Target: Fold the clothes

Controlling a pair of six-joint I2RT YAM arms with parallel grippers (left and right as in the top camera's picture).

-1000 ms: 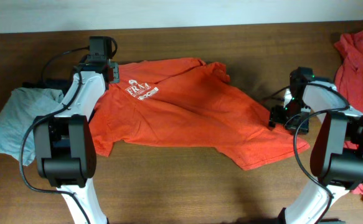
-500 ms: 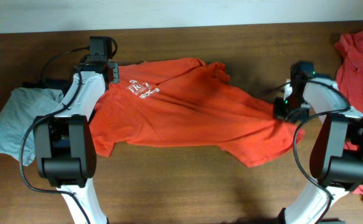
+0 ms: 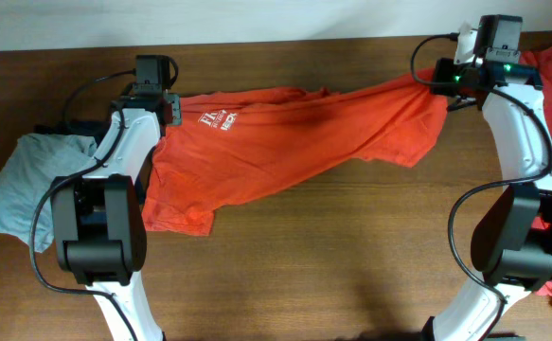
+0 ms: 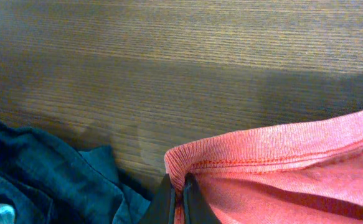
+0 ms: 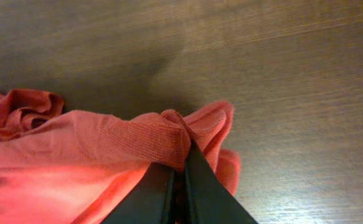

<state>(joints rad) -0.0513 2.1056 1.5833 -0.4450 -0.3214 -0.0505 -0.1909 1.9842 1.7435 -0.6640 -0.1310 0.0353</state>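
One of the clothes, an orange-red T-shirt [image 3: 294, 133] with white print [image 3: 217, 121], is stretched in a band across the far half of the table. My left gripper [image 3: 167, 106] is shut on its ribbed edge at the left end; the left wrist view shows the fingers [image 4: 181, 190] pinching the seamed hem [image 4: 281, 155]. My right gripper [image 3: 443, 78] holds the shirt's other end lifted at the far right. In the right wrist view those fingers [image 5: 180, 168] are shut on a bunched fold of the fabric [image 5: 94, 155].
A light-grey garment [image 3: 25, 175] lies at the left edge, with a dark navy one [image 3: 67, 128] behind it, also seen in the left wrist view [image 4: 44, 168]. More orange-red clothes [image 3: 550, 95] are heaped at the far right. Bare wood [image 3: 332, 256] fills the near half.
The right gripper shut on the shirt's right edge and carried it away from the table's front to the far right, pulling the shirt taut. The left gripper stayed put.
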